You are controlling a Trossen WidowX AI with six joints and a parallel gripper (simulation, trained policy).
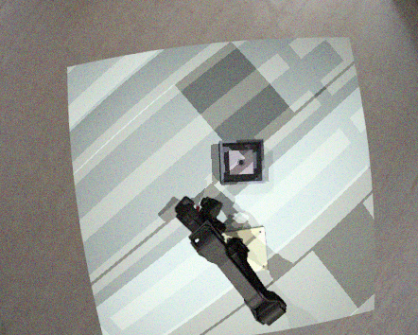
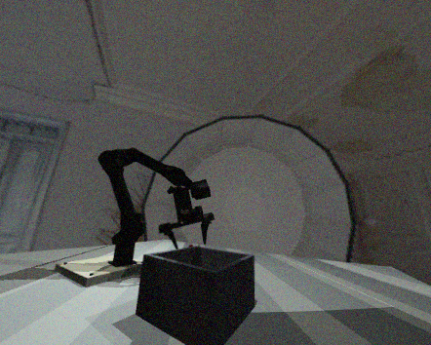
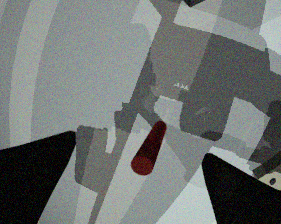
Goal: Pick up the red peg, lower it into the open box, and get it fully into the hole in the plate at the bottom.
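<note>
Across the striped tabletop (image 1: pixel 142 156) (image 2: pixel 327 292), no readable writing is seen; at the wrist view's lower centre, the red peg (image 3: pixel 150 147) is flanked by the wide-open, unloaded claw (image 1: pixel 199 208) (image 2: pixel 191 245) (image 3: pixel 142 150).

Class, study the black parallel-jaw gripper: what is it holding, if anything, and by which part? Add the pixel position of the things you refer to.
Nothing is held: the black parallel-jaw gripper (image 1: pixel 198 204) (image 2: pixel 190 246) (image 3: pixel 142 150) stands open, with the red cylindrical peg (image 3: pixel 150 148) untouched between its fingers.
</note>
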